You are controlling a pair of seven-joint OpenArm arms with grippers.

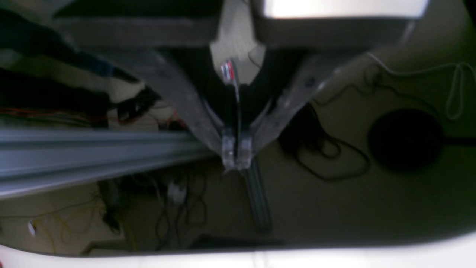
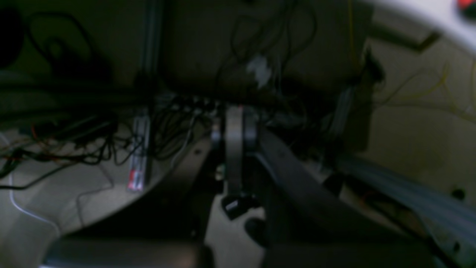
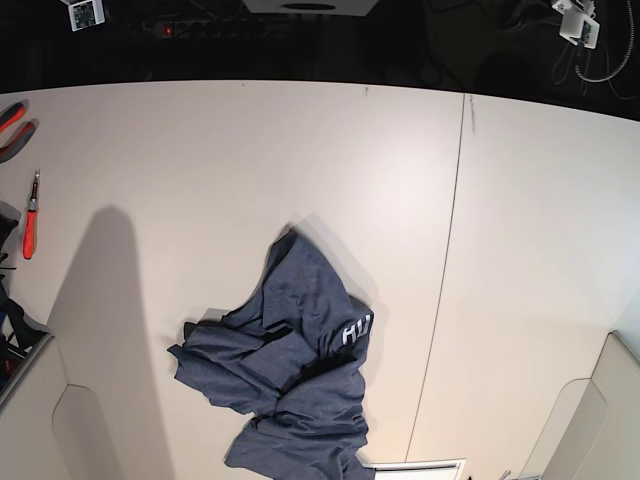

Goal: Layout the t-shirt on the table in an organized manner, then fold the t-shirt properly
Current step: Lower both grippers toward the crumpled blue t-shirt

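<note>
The dark navy t-shirt [image 3: 290, 370] lies crumpled on the off-white table [image 3: 200, 150], near the front middle, with a bit of white lettering [image 3: 355, 332] showing on a fold. Neither wrist view shows the shirt. My left gripper [image 1: 235, 156] is shut and empty, hanging over the floor past the table's white edge [image 1: 334, 257]. My right gripper [image 2: 234, 126] is also shut with nothing in it, above cables on the floor. In the base view only pale arm covers show, at the top right [image 3: 590, 420] and top left [image 3: 40, 420].
Red-handled pliers [image 3: 12, 128] and a red screwdriver [image 3: 30, 225] lie at the table's left edge. A thin dark seam [image 3: 450, 250] runs front to back, right of the shirt. A white flat piece [image 3: 415, 468] sits at the front edge. Metal rails [image 1: 74, 156] and cables lie below.
</note>
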